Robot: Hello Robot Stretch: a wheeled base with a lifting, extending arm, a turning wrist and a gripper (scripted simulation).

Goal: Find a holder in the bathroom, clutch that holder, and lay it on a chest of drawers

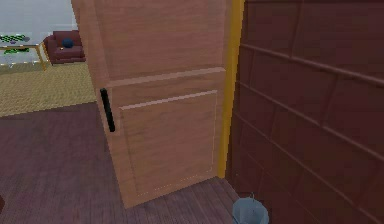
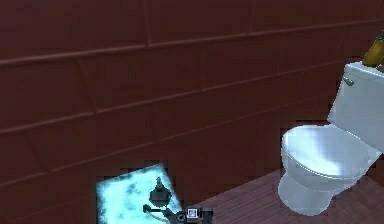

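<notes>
- Dark plank flooring runs up the forward view to a wooden door (image 1: 160, 110) standing ajar. Its black handle (image 1: 105, 110) is on its left edge, and a yellow frame (image 1: 237, 80) stands just to its right.
- Past the door, at the forward view's far left, is another room with a pale carpet and a red sofa (image 1: 68, 47).
- A dark red tiled wall (image 1: 310, 110) takes up the forward view's right. Near its foot, at the bottom edge, stands a small grey pail (image 1: 250, 210).
- In the arm side view, tiling of the same colour runs across the far side. A white toilet (image 2: 320, 160) stands at the right, and a yellow-topped thing (image 2: 375, 45) on its cistern is cut off by the picture's edge.
- The gripper (image 2: 155, 200) sits low at the arm side view's bottom edge, left of the middle, beside its white marker squares (image 2: 195, 213). I cannot tell whether it has hold of anything, nor how its fingers stand.
- I cannot say for sure where the holder is. The pail and the thing on the cistern are the likeliest candidates.
- I judge that the step in hand is the search, and that the robot is already in the bathroom.
- The next move probably calls for turning the base to bring a candidate nearer and identify it before any reach.
</notes>
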